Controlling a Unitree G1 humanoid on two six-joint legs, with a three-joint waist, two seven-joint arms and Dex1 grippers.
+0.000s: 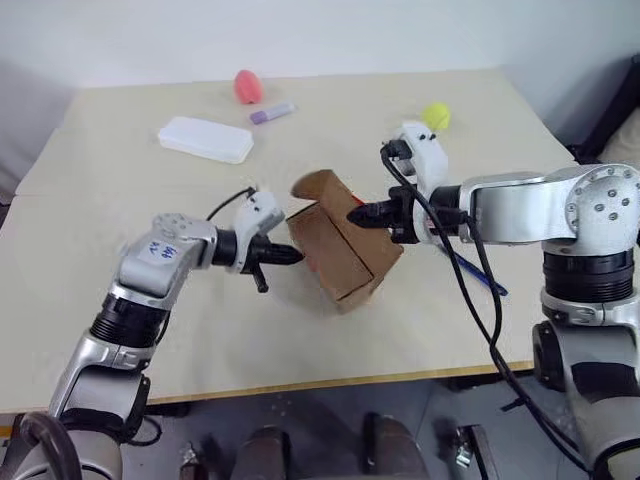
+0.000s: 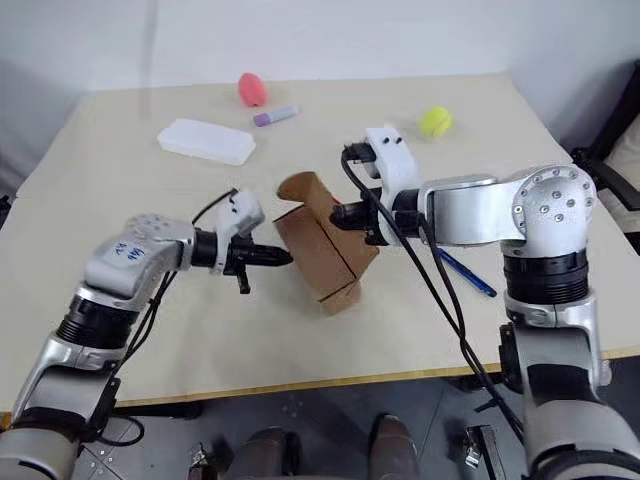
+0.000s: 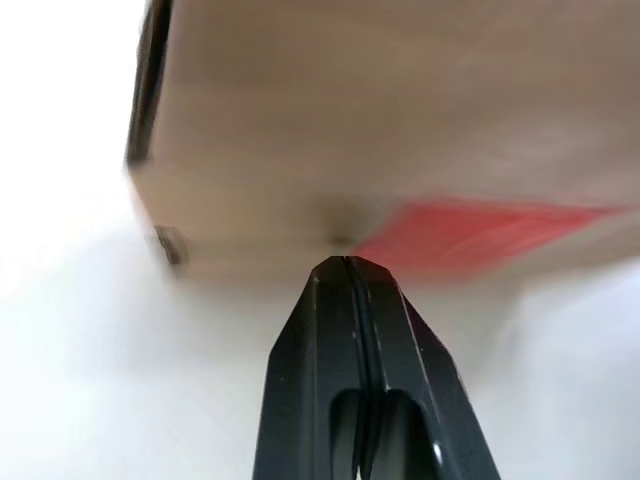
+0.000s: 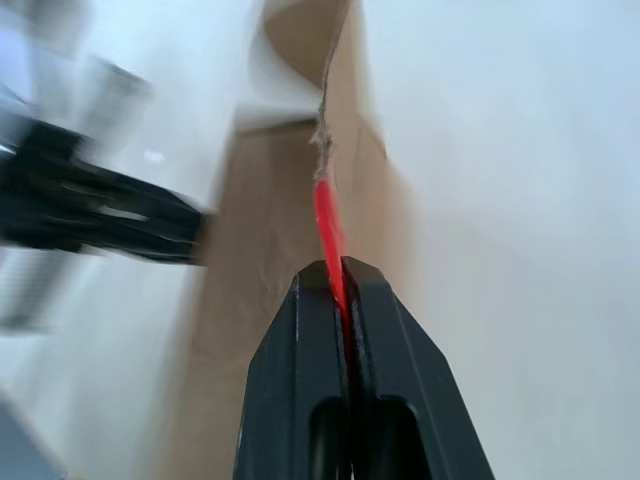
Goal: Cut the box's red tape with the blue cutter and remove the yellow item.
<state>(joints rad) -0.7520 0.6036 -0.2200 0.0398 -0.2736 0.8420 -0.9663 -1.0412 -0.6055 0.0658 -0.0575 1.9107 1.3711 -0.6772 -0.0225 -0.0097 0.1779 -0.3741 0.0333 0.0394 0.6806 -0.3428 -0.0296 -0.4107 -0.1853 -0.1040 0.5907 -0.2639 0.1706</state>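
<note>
The brown box (image 1: 340,255) hangs tilted over the middle of the table, with one flap (image 1: 320,185) curled open at its top. My right gripper (image 1: 352,214) is shut on the box's flap edge, where the red tape (image 4: 327,215) runs in between its fingers. My left gripper (image 1: 298,256) is shut, and its tip touches the box's side beside a patch of red tape (image 3: 470,230). The blue cutter (image 1: 480,275) lies on the table under my right forearm. The yellow item is in plain view.
A flat white case (image 1: 205,138) lies at the back left. Behind it are a pink rounded object (image 1: 247,86) and a short purple marker (image 1: 271,113). A yellow-green ball (image 1: 435,116) sits at the back right. The table's front edge (image 1: 330,382) is close below the box.
</note>
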